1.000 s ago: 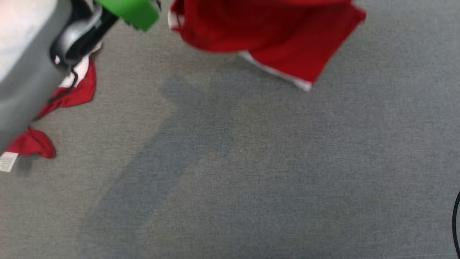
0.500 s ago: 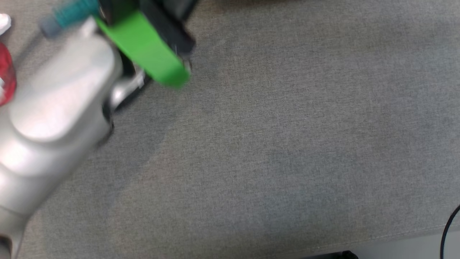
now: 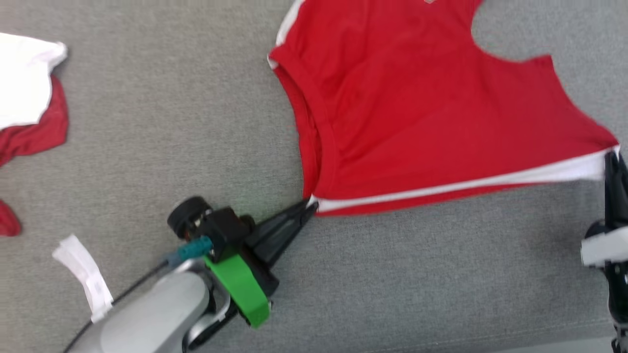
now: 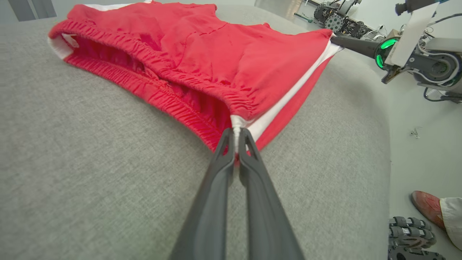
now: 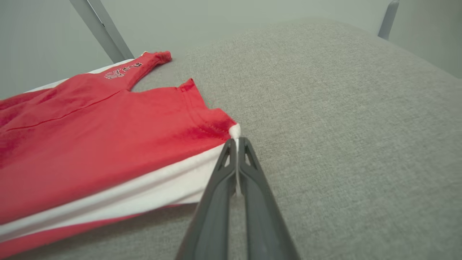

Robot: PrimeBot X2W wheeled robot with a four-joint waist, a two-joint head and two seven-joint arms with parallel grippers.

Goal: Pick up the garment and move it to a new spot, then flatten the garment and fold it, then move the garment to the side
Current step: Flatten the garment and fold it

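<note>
The garment (image 3: 417,113) is a pair of red shorts with a white side stripe, spread on the grey cloth surface. My left gripper (image 3: 310,207) is shut on its waistband corner, where the white stripe meets the elastic (image 4: 236,124). My right gripper (image 3: 612,159) is shut on the opposite corner, at the white stripe's end of the leg hem (image 5: 235,131). The stripe edge is stretched between the two grippers. In the left wrist view the garment (image 4: 202,61) lies with its waistband gaping, and the right gripper (image 4: 337,39) shows at its far corner.
Another red and white cloth (image 3: 27,108) lies at the left edge, with a white label (image 3: 83,274) near my left arm. The surface's front edge (image 3: 539,343) runs close below. A person's shoe (image 4: 427,206) stands on the floor beside the table.
The head view has swung a lot between frames. The garment now lies spread on the surface, stretched between both grippers, where before it hung bunched at the top.
</note>
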